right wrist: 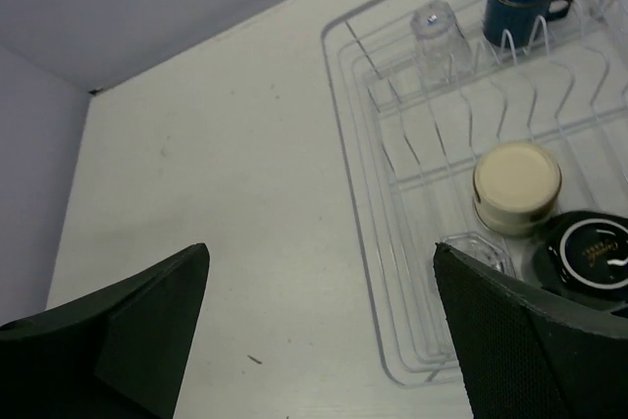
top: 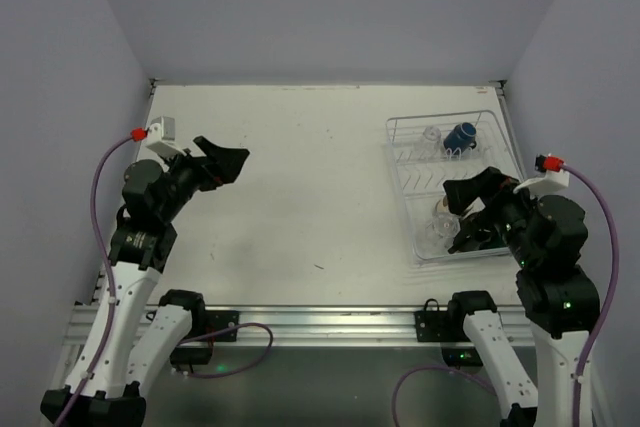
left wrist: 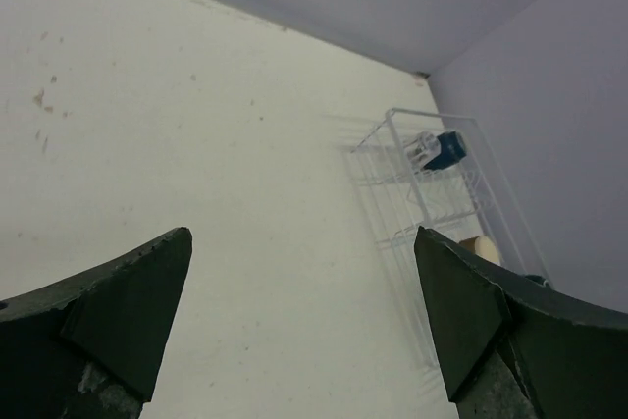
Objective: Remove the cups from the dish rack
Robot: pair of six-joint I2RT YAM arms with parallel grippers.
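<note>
From above and behind, my top camera overlooks the whole desk point(top: 300, 197), while both nearer wrist cameras share the dish rack point(right wrist: 442, 134).

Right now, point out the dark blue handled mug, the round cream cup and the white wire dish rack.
Dark blue handled mug point(right wrist: 515, 2): right wrist, side wall.
Round cream cup point(right wrist: 517, 179): right wrist, flat top face.
White wire dish rack point(right wrist: 442, 134): right wrist, bare middle tines.
</note>
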